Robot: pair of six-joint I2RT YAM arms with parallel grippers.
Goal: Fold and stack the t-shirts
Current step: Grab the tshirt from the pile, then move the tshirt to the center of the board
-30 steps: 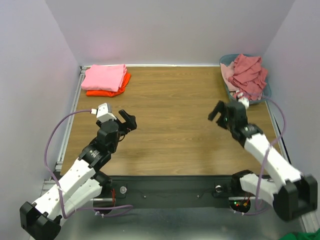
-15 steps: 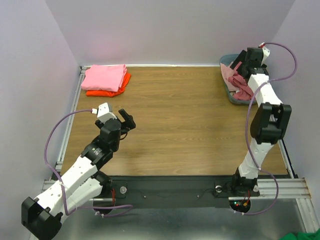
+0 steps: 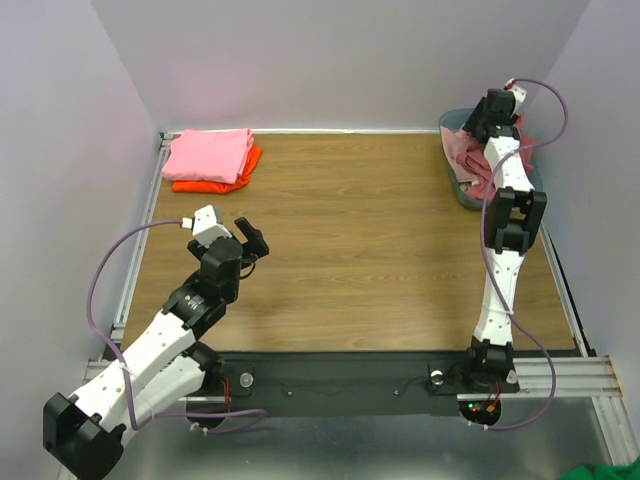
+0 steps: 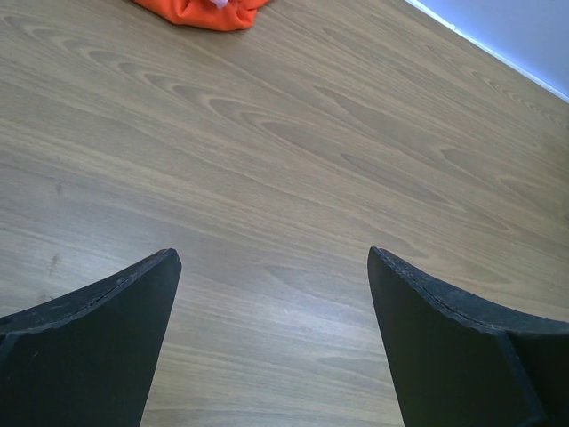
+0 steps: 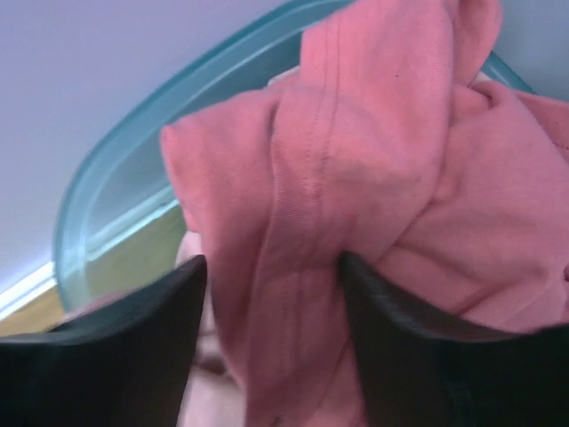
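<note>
A crumpled coral-red t-shirt (image 3: 482,166) lies in the blue-grey basket (image 3: 464,196) at the back right, with a pale dusty-pink t-shirt (image 3: 455,148) beside it. My right gripper (image 3: 484,128) reaches down into the basket. In the right wrist view my right gripper (image 5: 274,267) is open, its jaws on either side of a fold of the coral-red shirt (image 5: 373,133). A folded bright pink t-shirt (image 3: 208,154) lies on a folded orange t-shirt (image 3: 218,185) at the back left. My left gripper (image 3: 252,240) is open and empty above bare table (image 4: 274,258).
The basket's rim (image 5: 116,151) stands close to the back and right walls. A white rail (image 3: 150,215) runs along the table's left edge. The orange shirt's edge shows at the top of the left wrist view (image 4: 200,11).
My right arm swung from the table's right side up and back into the basket, then settled lower onto the coral-red shirt. My left arm has hardly moved.
</note>
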